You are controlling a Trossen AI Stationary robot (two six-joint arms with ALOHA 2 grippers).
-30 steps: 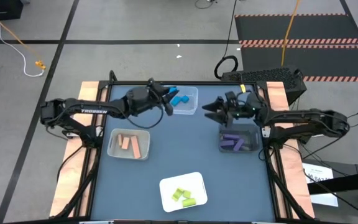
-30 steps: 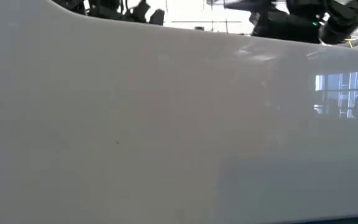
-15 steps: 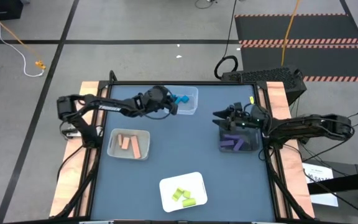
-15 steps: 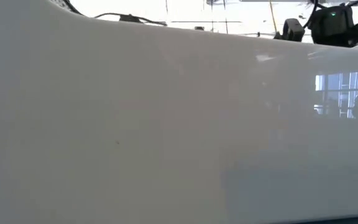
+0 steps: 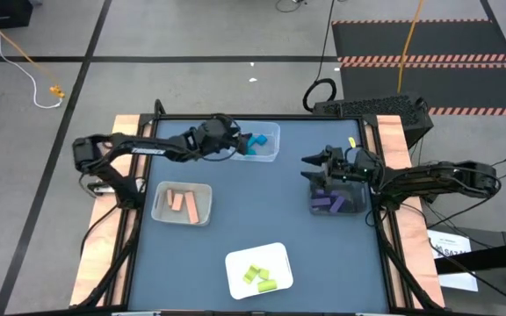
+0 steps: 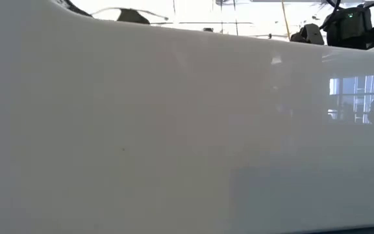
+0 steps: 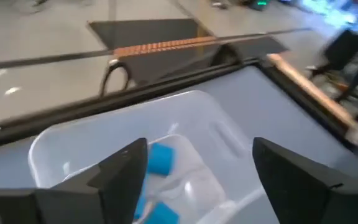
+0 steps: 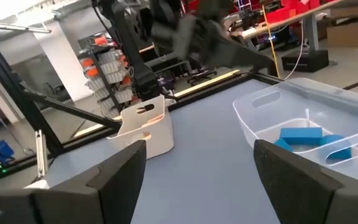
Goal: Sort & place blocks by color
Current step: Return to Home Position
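Blue blocks (image 5: 253,142) lie in a clear bin (image 5: 269,132) at the table's far middle; the left wrist view shows them (image 7: 160,158) on its floor. My left gripper (image 5: 235,143) stands open just over that bin's left end, nothing between its fingers (image 7: 126,168). Purple blocks (image 5: 330,203) lie in a dark bin (image 5: 358,195) at the right. My right gripper (image 5: 311,162) hangs open above that bin's far left corner, holding nothing. Tan blocks (image 5: 181,202) lie in a grey bin, yellow-green blocks (image 5: 257,276) on a white tray.
The white tray (image 5: 235,263) stands at the near middle, and its wall (image 6: 174,130) fills the low view. The grey bin (image 5: 202,206) stands at the left. Bare blue table top (image 5: 262,193) lies between the bins. Raised wooden strips (image 5: 126,132) border the table's sides.
My left gripper reached a little farther over the clear bin, then drew back slightly toward the table's left. A blue block seen at its fingertips a second ago now lies among those in the bin. My right gripper shifted toward the table's right, over the dark bin.
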